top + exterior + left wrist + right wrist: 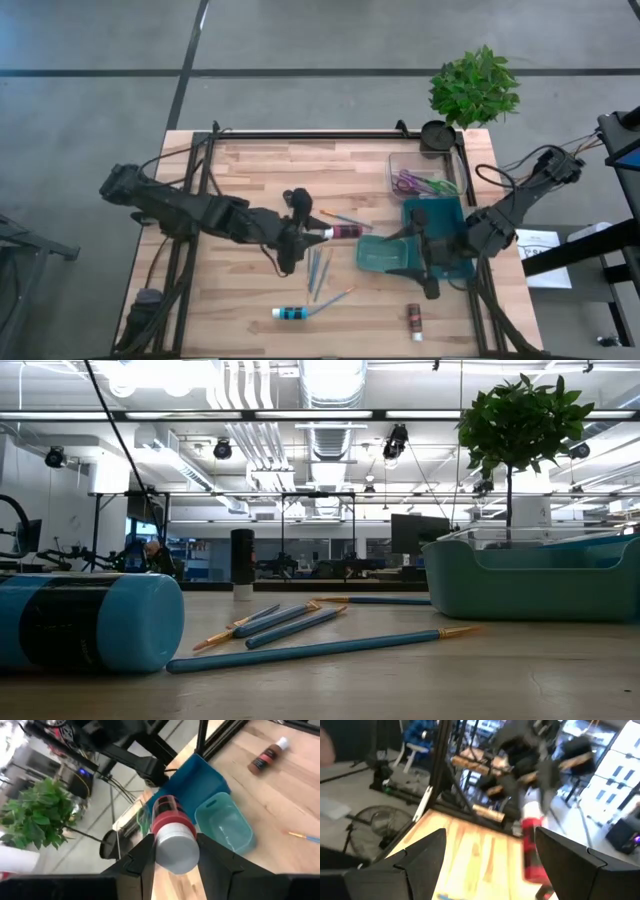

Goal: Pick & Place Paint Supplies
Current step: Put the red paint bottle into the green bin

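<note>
Left tool (305,232) pinches the red-labelled, white-capped paint tube (343,232), its long axis pointing toward the spread right tool (420,240).

Wooden table (250,170) bears brushes (318,270), tubes (291,314), bins (385,255).

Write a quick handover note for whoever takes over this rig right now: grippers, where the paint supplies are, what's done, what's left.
Left gripper: shut on the pink paint tube, held mid-table, pointing toward the bins.
Right gripper: open and holding nothing, over the teal tray next to the blue bin.
On the table: several paintbrushes in the middle, the blue paint tube at the front edge, the brown paint tube front right.
Done: cannot tell what, if anything, is already in the bins.
Left: place the pink tube, then collect the two other tubes and the brushes.
</note>
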### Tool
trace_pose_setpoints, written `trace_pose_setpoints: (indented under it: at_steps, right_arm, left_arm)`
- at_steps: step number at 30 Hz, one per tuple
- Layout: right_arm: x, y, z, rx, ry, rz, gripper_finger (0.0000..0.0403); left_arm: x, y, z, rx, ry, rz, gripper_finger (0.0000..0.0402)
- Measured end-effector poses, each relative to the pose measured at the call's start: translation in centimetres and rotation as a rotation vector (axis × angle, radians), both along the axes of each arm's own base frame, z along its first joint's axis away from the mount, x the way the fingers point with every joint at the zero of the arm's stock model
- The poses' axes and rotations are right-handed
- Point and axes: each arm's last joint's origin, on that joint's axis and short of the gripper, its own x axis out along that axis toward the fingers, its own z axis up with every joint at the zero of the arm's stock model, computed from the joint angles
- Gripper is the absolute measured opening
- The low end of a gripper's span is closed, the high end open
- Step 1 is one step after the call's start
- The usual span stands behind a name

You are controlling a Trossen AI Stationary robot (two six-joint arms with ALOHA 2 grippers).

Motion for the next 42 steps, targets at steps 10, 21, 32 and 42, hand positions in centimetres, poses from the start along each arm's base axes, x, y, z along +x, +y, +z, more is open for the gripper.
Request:
trace_pose_setpoints:
  at_steps: [10, 21, 32, 42]
  right_arm:
    - [-1.4, 0.6, -2.3, 0.088, 0.233, -0.01, 0.0302]
    - [-4.7, 0.7, -4.5, 0.384, 0.536, -0.135, 0.0302]
    - [-5.2, 1.3, -4.7, 0.484, 0.565, -0.167, 0.0302]
    - [-5.1, 1.4, -5.0, 0.481, 0.571, -0.178, 0.0302]
  left_arm:
    - [6.1, 1.4, 0.4, -0.004, 0.32, 0.089, 0.012]
    - [10.0, 3.3, -0.5, -0.142, 0.399, -0.007, 0.012]
    - [13.1, 4.1, -4.7, -0.178, 0.506, -0.03, 0.012]
    - [15.2, 4.8, -8.8, -0.208, 0.582, -0.042, 0.012]
